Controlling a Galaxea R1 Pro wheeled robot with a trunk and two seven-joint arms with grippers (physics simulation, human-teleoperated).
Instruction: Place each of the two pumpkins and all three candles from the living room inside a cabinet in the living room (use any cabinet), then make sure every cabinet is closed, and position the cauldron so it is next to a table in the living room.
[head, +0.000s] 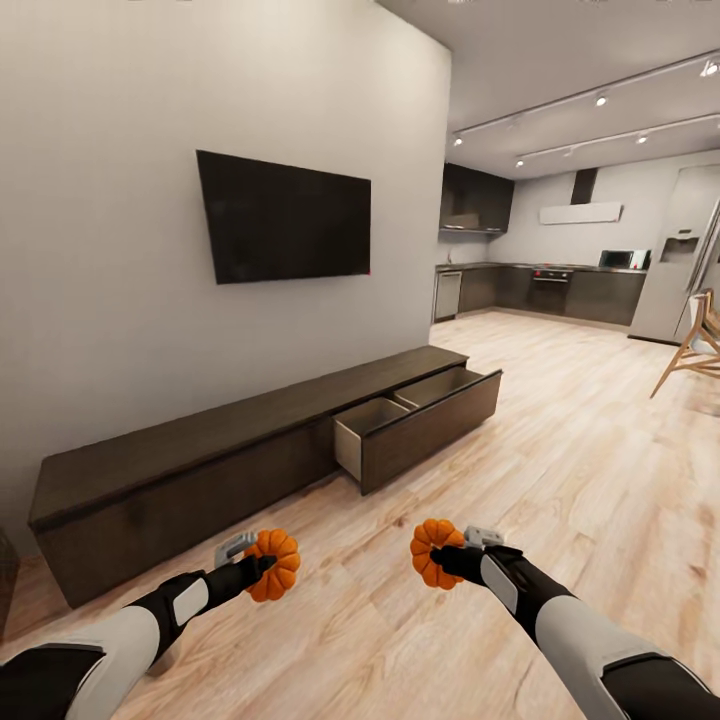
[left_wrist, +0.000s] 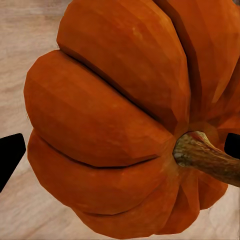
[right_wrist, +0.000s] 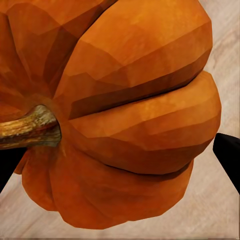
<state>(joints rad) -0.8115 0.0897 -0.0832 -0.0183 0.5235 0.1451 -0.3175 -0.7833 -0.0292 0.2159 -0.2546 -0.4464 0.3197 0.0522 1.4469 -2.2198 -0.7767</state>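
Both arms at the bottom of the head view carry your load: your left gripper (head: 262, 566) is clamped on one pumpkin (head: 274, 565) at lower centre-left, and your right gripper (head: 450, 552) is clamped on the other pumpkin (head: 433, 552) at lower centre-right. Each wrist view confirms the hold, with dark finger tips at either side of the orange ribs, the left pumpkin's stem (left_wrist: 205, 156) and the right pumpkin's stem (right_wrist: 27, 128) both lying sideways, so the fruit is gripped across its flanks. Both pumpkins hang clear above the wooden floor (head: 560, 470), apart from each other. Beyond them, the cabinet (head: 230, 450) runs along the wall from lower left toward frame centre, and its end drawer (head: 425, 420) stands pulled out, its interior looking bare from this angle. You are well short of it; in my judgement the step in hand is the approach, with no item yet stowed. Above the cabinet a television (head: 285, 218) hangs on the wall, and the kitchen (head: 550, 285) lies at upper right with a chair (head: 695, 350) at the right edge. Risks: a rounded, ribbed body held across its flanks could roll out if you jolt the base; the projecting drawer front could be struck by base or arm on a careless approach; and releasing too high could bounce a pumpkin over the drawer wall. Candles, cauldron and table remain to be dealt with.
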